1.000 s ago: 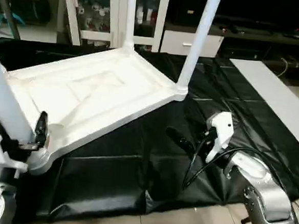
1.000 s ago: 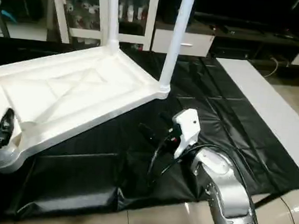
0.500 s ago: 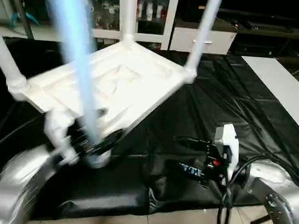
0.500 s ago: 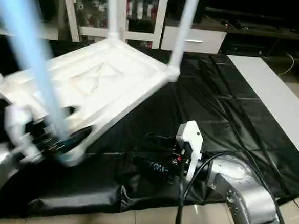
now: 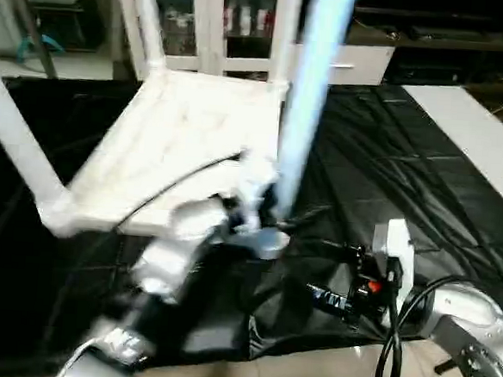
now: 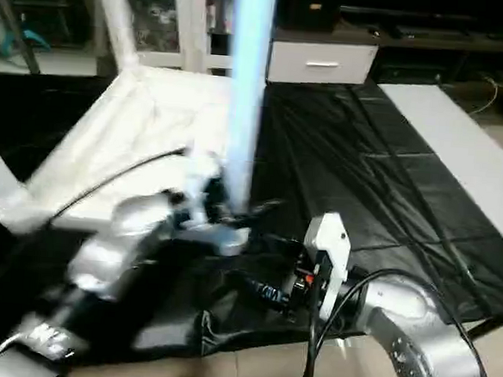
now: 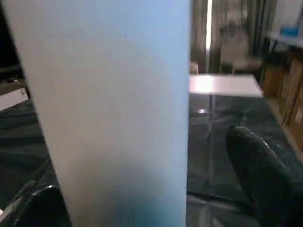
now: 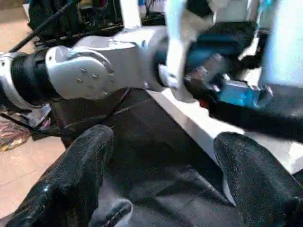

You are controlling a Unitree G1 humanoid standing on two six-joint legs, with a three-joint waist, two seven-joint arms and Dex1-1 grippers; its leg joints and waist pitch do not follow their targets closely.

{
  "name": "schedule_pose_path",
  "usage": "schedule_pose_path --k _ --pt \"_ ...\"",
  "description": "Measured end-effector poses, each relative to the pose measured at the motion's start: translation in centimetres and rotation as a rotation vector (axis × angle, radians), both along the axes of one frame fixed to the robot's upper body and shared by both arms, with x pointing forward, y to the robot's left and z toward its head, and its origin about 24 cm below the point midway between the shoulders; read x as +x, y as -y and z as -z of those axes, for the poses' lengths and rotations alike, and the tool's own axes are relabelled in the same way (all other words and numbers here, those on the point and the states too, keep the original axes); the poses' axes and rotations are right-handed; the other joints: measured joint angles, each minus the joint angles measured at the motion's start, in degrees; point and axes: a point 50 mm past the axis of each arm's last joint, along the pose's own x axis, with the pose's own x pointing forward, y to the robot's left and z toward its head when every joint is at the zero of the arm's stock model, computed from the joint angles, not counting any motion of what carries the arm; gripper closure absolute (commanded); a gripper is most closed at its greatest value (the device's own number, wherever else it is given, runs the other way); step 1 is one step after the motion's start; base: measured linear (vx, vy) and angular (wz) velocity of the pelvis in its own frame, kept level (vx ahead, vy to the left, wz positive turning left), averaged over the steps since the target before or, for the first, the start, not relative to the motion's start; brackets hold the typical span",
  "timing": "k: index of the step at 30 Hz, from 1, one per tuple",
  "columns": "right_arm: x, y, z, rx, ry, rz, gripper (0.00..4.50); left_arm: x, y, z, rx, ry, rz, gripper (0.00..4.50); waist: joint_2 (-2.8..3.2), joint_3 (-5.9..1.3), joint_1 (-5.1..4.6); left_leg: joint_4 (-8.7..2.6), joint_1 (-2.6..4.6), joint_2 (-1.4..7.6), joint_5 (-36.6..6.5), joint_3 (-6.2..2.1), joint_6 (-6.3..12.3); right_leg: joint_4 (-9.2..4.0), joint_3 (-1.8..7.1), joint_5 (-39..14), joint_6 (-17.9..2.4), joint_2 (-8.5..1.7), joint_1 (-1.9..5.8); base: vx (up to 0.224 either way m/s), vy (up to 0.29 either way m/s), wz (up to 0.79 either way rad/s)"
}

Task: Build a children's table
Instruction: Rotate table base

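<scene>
Table leg (image 5: pixel 308 97) — pinched by left hand (image 5: pixel 263 213); right wrist view shows right hand (image 8: pixel 161 184) spread, empty.

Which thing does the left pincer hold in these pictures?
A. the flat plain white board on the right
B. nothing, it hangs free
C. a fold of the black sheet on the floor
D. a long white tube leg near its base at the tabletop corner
D: the left pincer has its fingers on either side of the long white tube leg, close to the corner of the white plastic square tabletop.
</scene>
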Motion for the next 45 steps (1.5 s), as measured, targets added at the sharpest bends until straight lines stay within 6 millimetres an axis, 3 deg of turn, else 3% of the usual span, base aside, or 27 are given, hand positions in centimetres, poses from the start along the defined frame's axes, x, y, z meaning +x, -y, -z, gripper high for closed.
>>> schedule_pose_path --k 3,7,12,16,21,28,32,36,39,40,45 --pt "-0.1 0.4 0.2 -0.008 -0.009 0.029 0.68 0.6 -1.8 0.7 0.065 0.004 -0.02 0.12 0.22 0.03 -0.68 -0.14 0.04 0.06 0.02 -0.07 -0.04 -0.02 -0.09 -0.01 0.01 0.09 -0.02 0.0 0.0 0.0" --pt "0.1 0.9 0.2 -0.038 0.002 0.07 0.68 0.9 -5.0 0.9 0.148 0.004 0.0 0.12 0.23 0.04 -0.54 -0.16 0.18 0.07 0.06 -0.1 -0.06 -0.06 -0.17 -0.01 0.0 0.05 -0.03 0.0 0.0 0.0" --pt "1.5 1.7 0.9 -0.132 0.038 0.205 0.68 1.1 -7.7 2.0 0.27 -0.037 -0.005 0.12 0.11 0.1 -0.35 -0.15 0.16 -0.05 0.09 -0.01 0.0 -0.15 -0.16 0.03 -0.05 -0.11 -0.01 0.0 0.0 0.0" --pt "3.8 1.1 1.1 -0.125 0.068 0.289 0.68 1.5 -9.7 4.3 0.442 -0.083 -0.061 0.12 -0.21 0.16 -0.58 -0.15 0.19 0.0 0.1 0.03 0.01 -0.09 -0.19 0.03 -0.05 -0.09 -0.03 0.0 0.0 0.0" --pt "6.3 -0.3 2.0 -0.159 0.077 0.356 0.68 2.0 -9.2 4.2 0.479 -0.063 -0.037 0.12 -0.39 0.11 -0.42 -0.15 0.2 -0.03 0.12 0.08 -0.01 -0.08 -0.19 0.05 -0.09 -0.17 -0.03 0.0 0.0 0.0" --pt "8.1 -1.5 2.2 -0.181 0.121 0.334 0.68 2.6 -9.2 4.1 0.553 -0.066 0.018 0.12 -0.49 0.04 -0.58 -0.15 0.29 -0.03 0.18 0.15 -0.04 -0.08 -0.2 0.22 -0.37 -0.23 0.08 0.0 0.0 0.0" --pt "8.9 -1.7 2.3 -0.184 0.137 0.341 0.68 1.5 -10.0 5.4 0.569 -0.218 0.094 0.12 -0.53 0.11 -0.86 -0.15 0.31 0.01 0.19 0.19 -0.05 -0.06 -0.24 0.31 -0.49 -0.23 -0.05 0.0 0.0 0.0" --pt "9.1 -1.4 2.5 -0.191 0.134 0.353 0.68 1.1 -10.2 5.1 0.427 -0.332 0.107 0.12 -1.34 0.6 -0.41 -0.16 -0.01 0.12 0.26 0.2 -0.12 -0.01 -0.35 0.32 -0.51 -0.18 -0.34 0.0 0.0 0.0" --pt "9.0 -1.4 2.4 -0.186 0.143 0.338 0.68 1.5 -10.6 4.5 0.412 -0.322 0.093 0.12 -1.38 0.63 -0.3 -0.16 -0.29 0.09 0.3 0.23 0.03 -0.11 -0.33 0.31 -0.51 -0.2 -0.53 0.0 0.0 0.0" --pt "9.0 -1.4 2.4 -0.187 0.145 0.328 0.68 1.6 -10.7 4.4 0.428 -0.313 0.091 0.37 -1.43 0.64 -0.32 -0.16 -0.4 0.08 0.31 0.27 0.19 -0.14 -0.32 0.31 -0.51 -0.22 -0.62 0.0 0.0 0.0" --pt "8.5 -1.0 2.2 -0.201 0.16 0.283 0.68 1.7 -10.5 4.9 0.467 -0.304 0.074 0.64 -1.45 0.64 -0.06 -0.16 -0.73 0.03 0.54 0.3 0.58 -0.07 -0.37 0.32 -0.52 -0.33 -0.97 0.0 0.0 0.0"
